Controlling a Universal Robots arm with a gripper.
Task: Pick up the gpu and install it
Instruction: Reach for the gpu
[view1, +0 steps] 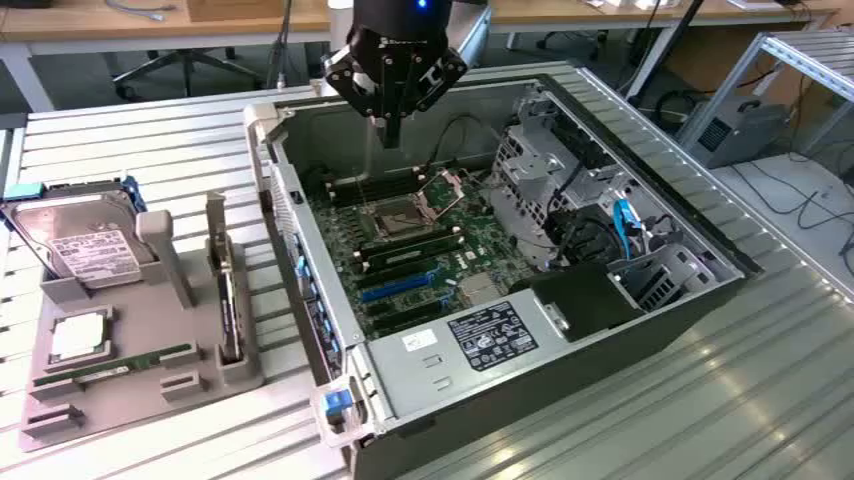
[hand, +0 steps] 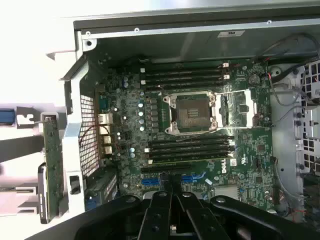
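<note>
Sitting at the exterior view's left on a slatted metal table (view1: 147, 150), a grey holder tray (view1: 167, 385) carries a silver hard drive (view1: 83, 245) with a white label, a square chip (view1: 80, 333) and a narrow green RAM stick (view1: 114, 368) lying flat. Just beside these, in a slot along the tray's edge nearest the computer, the gpu (view1: 230, 305) stands on its long edge, untouched; the wrist view catches it edge-on (hand: 51, 165), outside the case wall. Next comes the open computer case (view1: 300, 300), lying on its side with the green motherboard (view1: 414, 250) exposed and the empty CPU socket (view1: 400, 215) near the middle. Above the far end of the case hangs the gripper (view1: 388, 143), well apart from the gpu, its jaws pressed together with nothing between them; the wrist view shows the closed tips (hand: 172, 192) over the board's blue slots (hand: 194, 178). Farther right sit a metal drive cage (view1: 541, 175), blue cables (view1: 623, 225) and a black power supply (view1: 587, 295).
</note>
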